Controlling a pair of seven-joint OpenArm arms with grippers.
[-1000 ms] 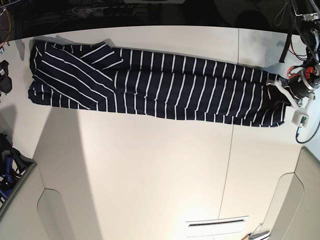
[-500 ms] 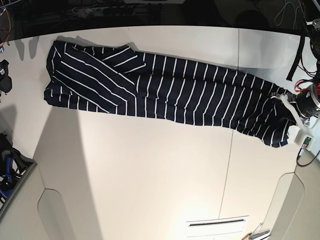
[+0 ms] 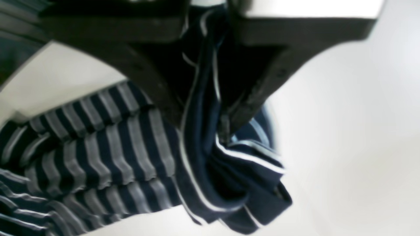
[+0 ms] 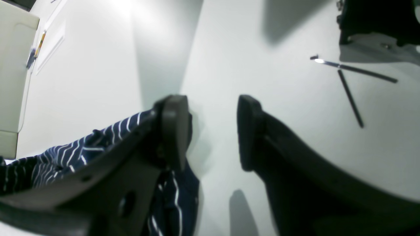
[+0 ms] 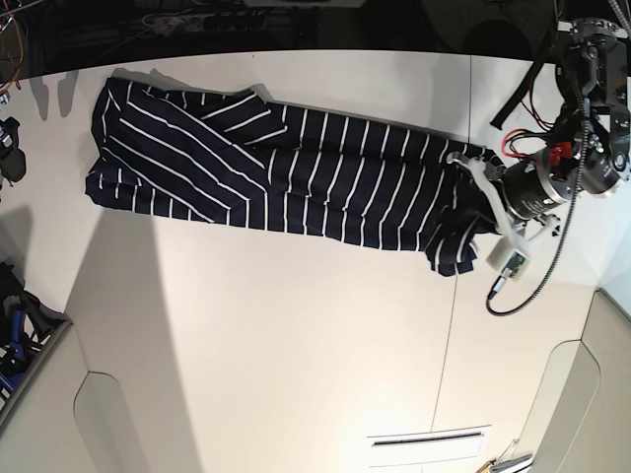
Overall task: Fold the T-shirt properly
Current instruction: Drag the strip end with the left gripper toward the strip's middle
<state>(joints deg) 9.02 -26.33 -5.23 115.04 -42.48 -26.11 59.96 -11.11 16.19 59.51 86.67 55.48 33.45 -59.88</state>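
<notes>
The dark navy T-shirt [image 5: 325,177] with thin white stripes lies as a long band across the white table [image 5: 296,325], one sleeve folded over at its left end. My left gripper [image 5: 477,202] is shut on the shirt's right end and holds it lifted and bunched over the band. In the left wrist view the jaws [image 3: 210,108] pinch a fold of the striped cloth [image 3: 124,154], which hangs below them. My right gripper [image 4: 210,131] is open and empty well above the table, with an edge of the shirt [image 4: 65,157] beside and under its left finger [image 4: 174,131].
Two thin black rods [image 4: 351,95] lie on the table beyond the right gripper. Cables [image 5: 552,256] hang around the left arm at the right side. Cream panels [image 5: 108,424] stand at both front corners. A white slotted plate [image 5: 429,440] lies at the front edge.
My left gripper has moved left with the shirt's right end, lifting it and doubling it back over the band. Earlier the whole shirt slid right; its left end now stays put.
</notes>
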